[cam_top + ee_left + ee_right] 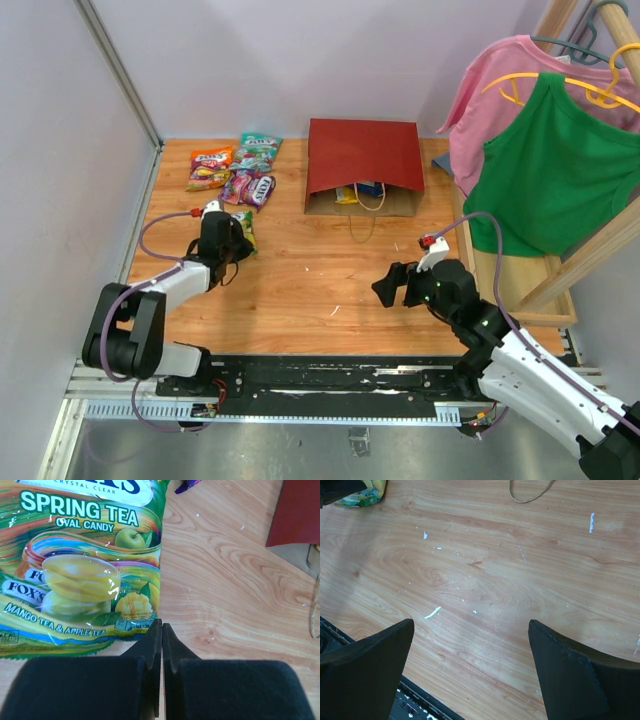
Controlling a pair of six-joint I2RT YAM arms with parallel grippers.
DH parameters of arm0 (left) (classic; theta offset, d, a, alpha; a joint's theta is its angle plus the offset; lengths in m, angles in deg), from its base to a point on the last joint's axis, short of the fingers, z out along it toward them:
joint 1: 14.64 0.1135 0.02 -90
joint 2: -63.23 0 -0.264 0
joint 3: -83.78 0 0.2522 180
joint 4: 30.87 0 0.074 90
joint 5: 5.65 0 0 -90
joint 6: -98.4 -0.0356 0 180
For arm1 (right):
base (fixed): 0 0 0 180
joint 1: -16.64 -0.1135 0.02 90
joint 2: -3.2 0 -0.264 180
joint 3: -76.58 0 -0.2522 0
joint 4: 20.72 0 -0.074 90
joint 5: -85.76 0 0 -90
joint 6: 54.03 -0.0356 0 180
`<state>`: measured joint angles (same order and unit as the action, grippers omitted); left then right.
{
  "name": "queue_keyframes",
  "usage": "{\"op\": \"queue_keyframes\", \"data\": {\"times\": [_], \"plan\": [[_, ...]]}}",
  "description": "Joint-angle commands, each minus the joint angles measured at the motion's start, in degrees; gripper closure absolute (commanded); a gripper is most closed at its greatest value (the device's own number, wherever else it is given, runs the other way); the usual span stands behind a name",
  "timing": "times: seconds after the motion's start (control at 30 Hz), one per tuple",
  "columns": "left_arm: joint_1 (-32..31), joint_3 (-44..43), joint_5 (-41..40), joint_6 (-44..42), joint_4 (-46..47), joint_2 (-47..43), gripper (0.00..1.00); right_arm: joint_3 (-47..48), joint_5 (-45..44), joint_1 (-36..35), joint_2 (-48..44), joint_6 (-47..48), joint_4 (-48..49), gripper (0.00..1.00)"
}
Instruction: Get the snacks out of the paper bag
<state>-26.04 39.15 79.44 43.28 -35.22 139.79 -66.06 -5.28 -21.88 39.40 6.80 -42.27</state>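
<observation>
The dark red paper bag (364,155) lies flat at the back centre, its brown mouth facing the arms. A yellow wrapper (346,195) and a blue packet (371,188) show in the mouth. Orange (210,166), teal (258,150) and purple (248,188) candy packets lie at the back left. The green packet (243,229) lies just in front of them and fills the upper left of the left wrist view (80,565). My left gripper (232,243) is shut, its tips (161,625) at the green packet's near corner, with nothing seen between them. My right gripper (393,285) is open and empty over bare wood (470,625).
A pink shirt (490,85) and a green shirt (560,170) hang on a wooden rack (560,270) at the right. The bag's handle loop (362,225) lies on the wood in front of the bag. White walls close the left and back. A black rail (330,375) runs along the near edge.
</observation>
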Motion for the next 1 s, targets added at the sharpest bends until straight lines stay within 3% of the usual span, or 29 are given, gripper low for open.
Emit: {"op": "queue_keyframes", "data": {"times": [0.0,0.27,0.37,0.57,0.73,0.97], "plan": [[0.3,-0.3,-0.5,0.4,8.3,5.2,0.99,-0.9,0.6,1.0,-0.7,0.2,-0.6,0.02],[8.5,1.5,6.0,6.6,14.8,14.6,1.0,-1.1,0.6,1.0,-1.9,1.1,-1.7,0.02],[12.0,3.9,10.0,9.2,17.6,14.7,1.0,-1.3,0.4,1.1,-2.6,1.5,-2.1,0.02],[14.3,5.9,3.8,12.8,13.3,9.7,0.99,-1.1,0.4,1.0,-2.5,2.0,-2.1,0.02],[21.6,8.0,9.7,16.4,14.7,8.6,0.99,-1.4,0.6,1.1,-2.4,1.9,-1.7,0.02],[27.3,6.9,13.8,18.9,13.7,12.5,1.0,-1.1,0.8,1.1,-2.8,2.1,-2.4,0.02]]}}
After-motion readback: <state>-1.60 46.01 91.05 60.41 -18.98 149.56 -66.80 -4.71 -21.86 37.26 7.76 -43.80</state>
